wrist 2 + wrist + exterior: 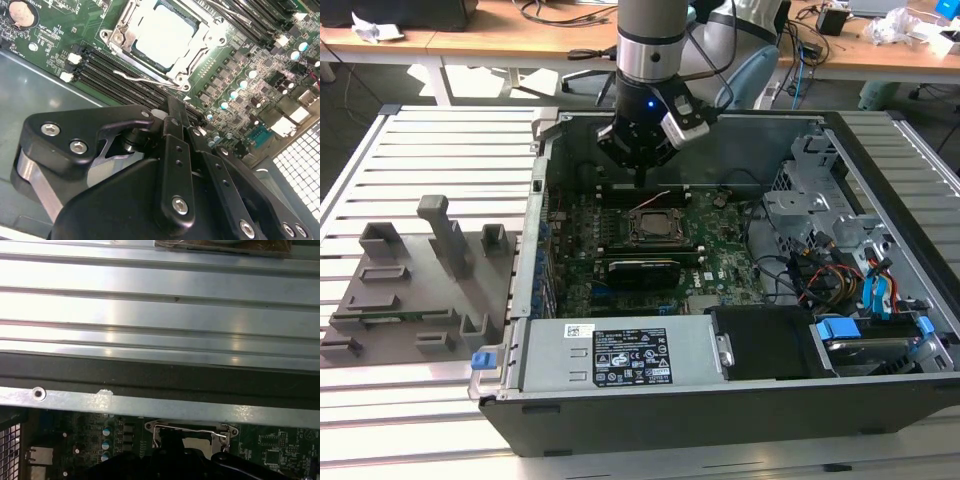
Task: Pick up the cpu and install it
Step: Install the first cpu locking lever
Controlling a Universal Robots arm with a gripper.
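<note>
The cpu (650, 226) lies flat in the black socket frame on the green motherboard (720, 250) inside the open computer case, its silver top facing up. In the second wrist view the cpu (165, 32) sits inside the metal socket frame with the retention lever beside it. My gripper (640, 180) hangs just above the board, behind the socket and close to the case's rear wall. Its black fingers (176, 107) are shut together with nothing between them. In the first wrist view the cpu (195, 442) is partly covered by the gripper's black body.
Grey plastic fixture blocks (420, 270) stand on the slatted table at the exterior view's left. The power supply (620, 355) fills the case's near side. A drive cage (820, 200) and coloured cables (865, 285) crowd the exterior view's right. Memory slots (115, 75) flank the socket.
</note>
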